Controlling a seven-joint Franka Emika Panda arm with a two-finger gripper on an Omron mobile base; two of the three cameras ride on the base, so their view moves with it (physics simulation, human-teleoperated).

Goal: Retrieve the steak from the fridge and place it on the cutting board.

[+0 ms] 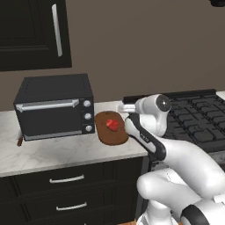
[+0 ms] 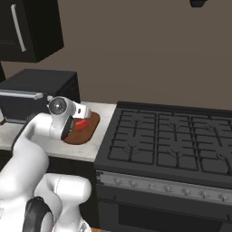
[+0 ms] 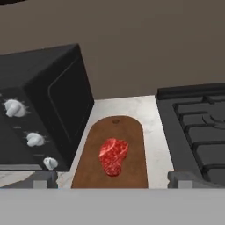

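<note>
The steak (image 3: 114, 156), a small red slab, lies flat on the reddish-brown oval cutting board (image 3: 132, 132). The board (image 1: 115, 136) sits on the pale counter between the black toaster oven and the stove, with the steak (image 1: 112, 125) near its middle. My gripper (image 3: 112, 180) hangs just in front of and above the board, open, with its two grey fingertips (image 3: 44, 180) wide apart and nothing between them. In the base views the hand (image 1: 125, 107) hovers over the board's edge, with the steak (image 2: 81, 123) still in view. The fridge is out of view.
A black toaster oven (image 1: 55, 107) with white knobs stands left of the board. A black gas stove (image 2: 170, 136) lies to the right. Dark upper cabinets (image 1: 33, 33) hang above, and dark drawers (image 1: 66, 180) sit below the marble counter (image 1: 52, 154).
</note>
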